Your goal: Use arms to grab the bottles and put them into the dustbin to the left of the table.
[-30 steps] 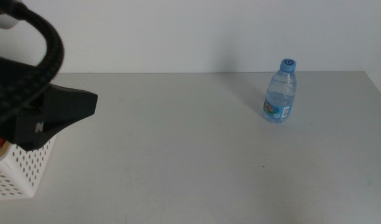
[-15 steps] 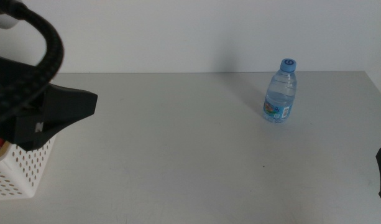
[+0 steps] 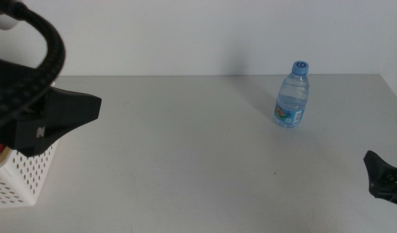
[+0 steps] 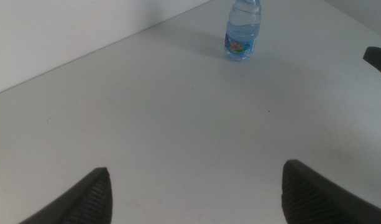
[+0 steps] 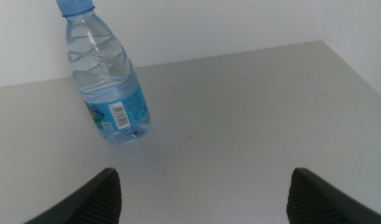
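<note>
Bottle (image 5: 106, 87) barcode legible, perhaps, right-wrist only.

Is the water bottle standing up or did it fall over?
Standing up. The water bottle rests on its base on the table, with its blue cap on top.

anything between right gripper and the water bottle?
Nothing: bare table separates the right gripper, open, from the upright water bottle, clearest in the middle view. Left gripper waits over the table near the dustbin.
</note>
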### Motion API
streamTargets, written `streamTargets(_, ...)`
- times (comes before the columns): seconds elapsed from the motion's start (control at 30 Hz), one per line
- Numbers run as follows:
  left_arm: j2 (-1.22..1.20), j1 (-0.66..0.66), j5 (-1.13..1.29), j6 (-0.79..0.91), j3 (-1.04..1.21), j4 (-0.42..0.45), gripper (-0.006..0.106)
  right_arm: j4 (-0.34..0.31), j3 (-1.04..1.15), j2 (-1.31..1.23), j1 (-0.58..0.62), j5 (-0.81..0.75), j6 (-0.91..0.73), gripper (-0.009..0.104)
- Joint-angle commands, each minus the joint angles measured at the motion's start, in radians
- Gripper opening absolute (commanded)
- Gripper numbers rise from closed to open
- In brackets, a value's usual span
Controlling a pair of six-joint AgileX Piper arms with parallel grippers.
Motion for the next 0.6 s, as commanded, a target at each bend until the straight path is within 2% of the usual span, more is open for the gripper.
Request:
streamTargets(0.0, -0.001, -0.007, -0.063, -0.003, -0.024, -0.023, 0.094, -0.080, -0.065, 0.023, 0.000, -0.198, -0.003, 0.069)
streamTargets(0.07, -0.001, -0.007, -0.063, -0.003, -0.024, -0.023, 0.094, -0.161, -0.127, 0.056, 0.000, -0.198, -0.003, 0.069)
streamTargets(0.17, -0.001, -0.007, -0.063, -0.003, -0.024, -0.023, 0.094, -0.233, -0.223, 0.097, 0.008, -0.196, -0.003, 0.069)
streamTargets(0.33, -0.001, -0.007, -0.063, -0.003, -0.024, -0.023, 0.094, -0.250, -0.385, 0.177, 0.066, -0.167, -0.003, 0.069)
streamTargets(0.57, -0.001, -0.007, -0.063, -0.003, -0.024, -0.023, 0.094, -0.248, -0.614, 0.318, 0.147, 0.000, -0.003, 0.069)
